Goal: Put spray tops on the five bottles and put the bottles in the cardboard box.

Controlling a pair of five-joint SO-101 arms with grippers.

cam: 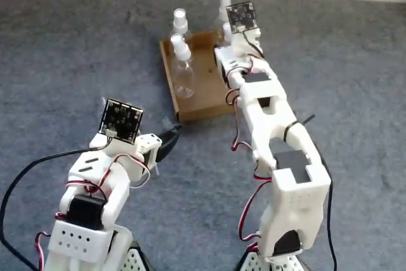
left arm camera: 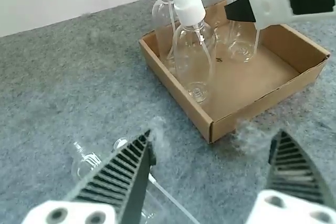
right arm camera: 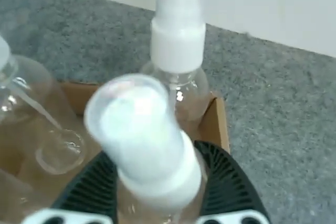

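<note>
Right wrist view: the fingers of the right gripper (right arm camera: pixel 157 182) clasp a capped bottle (right arm camera: pixel 144 129) inside the cardboard box (right arm camera: pixel 218 121). Left wrist view: the left gripper (left arm camera: pixel 212 140) has its fingers spread above a clear bottle (left arm camera: pixel 86 163) lying on the worktop (left arm camera: pixel 63 77), outside the box.

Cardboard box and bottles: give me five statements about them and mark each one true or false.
1. The cardboard box sits on a grey carpet. True.
2. The left gripper holds a bottle. False: it is open and empty, over the carpet near the box.
3. The right gripper grips a white-topped bottle at the box. True.
4. The box is empty. False: several bottles stand upright in it.
5. A clear bottle lies on the carpet outside the box. True.
</note>
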